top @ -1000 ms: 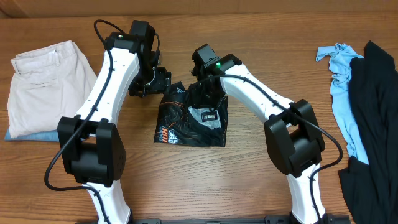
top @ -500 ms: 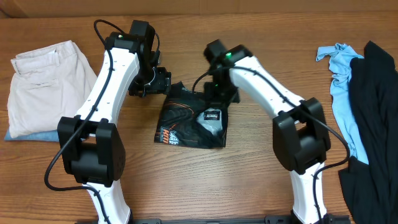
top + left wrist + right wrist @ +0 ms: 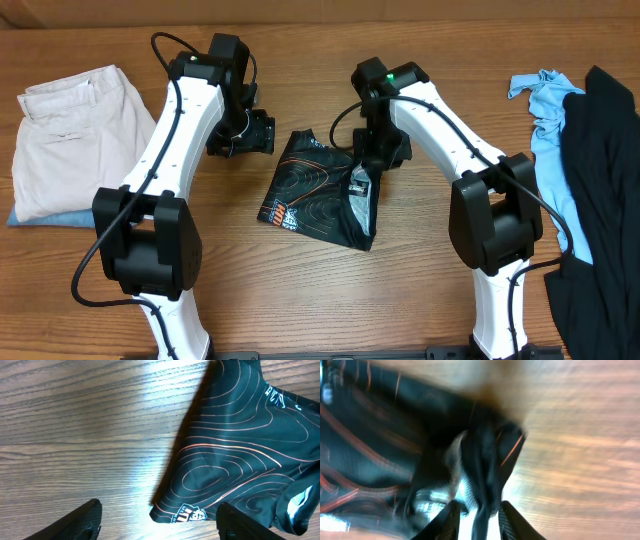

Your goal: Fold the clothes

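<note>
At the black jersey's right edge, the right fingers (image 3: 451,519) are parted around fabric mid-desk (image 3: 420,290), toward the far edge. The left fingers (image 3: 80,520) hang wide apart, empty, beside its left corner. Looks like a late fold; next, lay that edge flat.

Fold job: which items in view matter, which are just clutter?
In the job: jersey, loose between the parted right fingers.
Lying about: beige trousers, blue shirt, black garment at the right edge.
</note>
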